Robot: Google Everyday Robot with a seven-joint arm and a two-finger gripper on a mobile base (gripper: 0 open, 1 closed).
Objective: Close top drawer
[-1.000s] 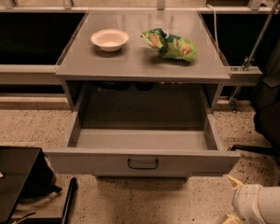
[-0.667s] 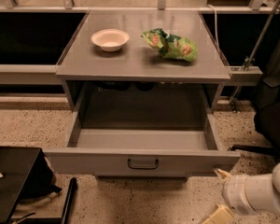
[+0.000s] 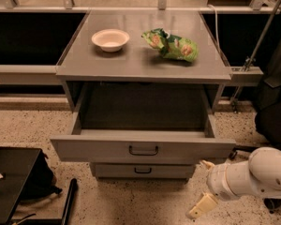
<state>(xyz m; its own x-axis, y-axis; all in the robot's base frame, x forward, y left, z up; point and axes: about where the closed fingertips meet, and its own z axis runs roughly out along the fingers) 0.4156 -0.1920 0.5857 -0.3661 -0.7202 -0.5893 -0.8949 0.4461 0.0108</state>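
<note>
The top drawer [image 3: 143, 146] of the grey cabinet is pulled far out, and its inside is empty. Its flat grey front carries a small dark bar handle [image 3: 143, 150]. My gripper [image 3: 203, 186] is on a white arm at the lower right, just below the right part of the drawer front. Its two cream fingertips [image 3: 200, 207] stand wide apart, open and holding nothing. It is pushing against the drawer front.
A white bowl [image 3: 110, 39] and a green snack bag [image 3: 172, 45] lie on the cabinet top [image 3: 131, 64]. A second grey drawer [image 3: 143, 171] sits shut below the top one. A black case [image 3: 11, 182] lies on the floor at the lower left. A dark chair [image 3: 274, 107] stands at the right.
My arm has come further into view from the lower right, moving left toward the drawer front. The top drawer has moved partly back in, so the lower drawer now shows. The top drawer has stayed open.
</note>
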